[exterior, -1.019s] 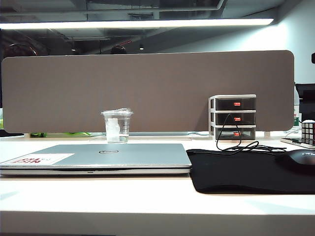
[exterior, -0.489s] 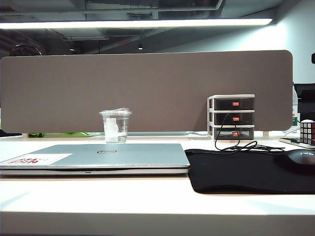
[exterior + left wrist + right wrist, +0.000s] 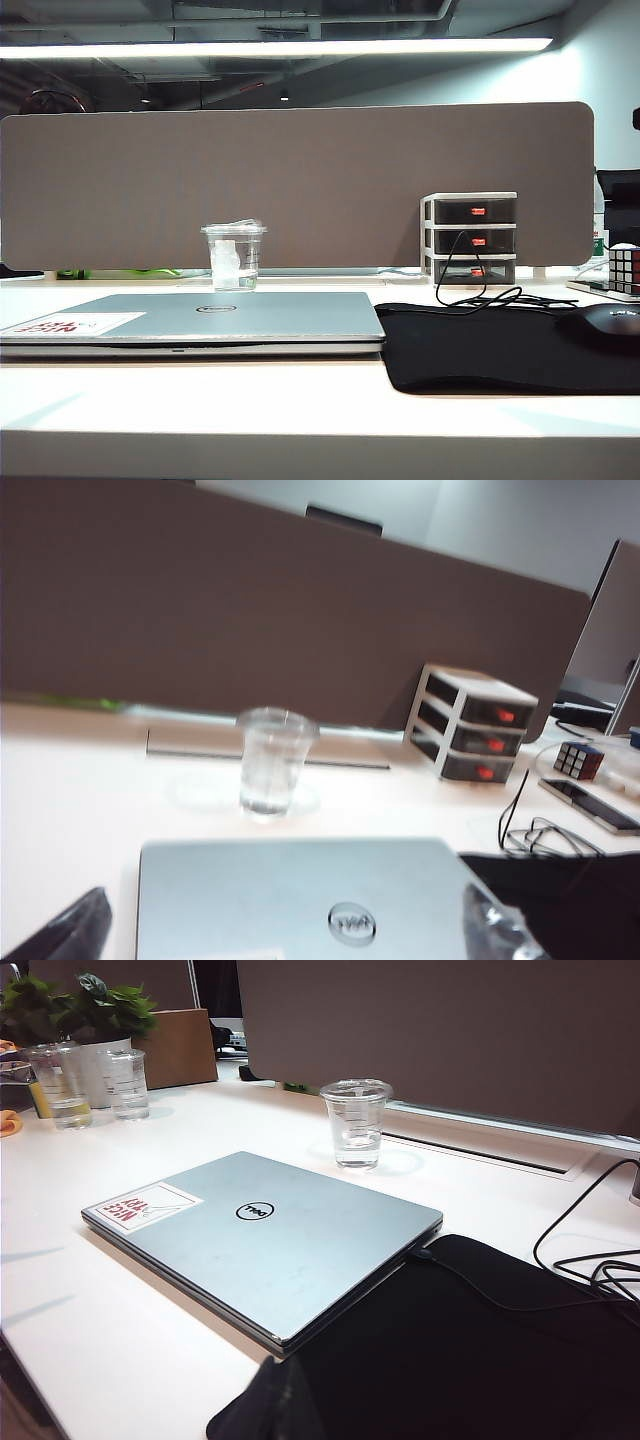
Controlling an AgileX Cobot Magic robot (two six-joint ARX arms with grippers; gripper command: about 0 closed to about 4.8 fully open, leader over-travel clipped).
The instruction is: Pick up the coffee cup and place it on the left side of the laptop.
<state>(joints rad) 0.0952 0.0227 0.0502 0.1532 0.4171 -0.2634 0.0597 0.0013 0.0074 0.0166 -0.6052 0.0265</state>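
Note:
The coffee cup [image 3: 236,257], clear with a lid, stands upright on the white desk behind the closed silver laptop [image 3: 250,318], untouched. Neither arm shows in the exterior view. In the left wrist view my left gripper [image 3: 280,935] is open wide, one fingertip [image 3: 65,930] at each side of the laptop [image 3: 300,900] lid, and the cup [image 3: 273,765] stands well beyond it. In the right wrist view my right gripper [image 3: 292,1400] is a single dark wedge over the black mouse mat [image 3: 480,1350], its fingers together, far from the cup [image 3: 355,1125] and beside the laptop [image 3: 270,1240].
A brown divider [image 3: 300,180] walls the desk's back. To the right stand a small drawer unit [image 3: 472,240], a black cable [image 3: 480,295], a mouse [image 3: 610,322] on the mat [image 3: 480,350] and a puzzle cube [image 3: 626,268]. Two other cups [image 3: 128,1082] and a plant [image 3: 80,1005] sit at the far left.
The exterior picture has shifted very slightly sideways. The cup and the laptop keep their places, and no arm enters that view.

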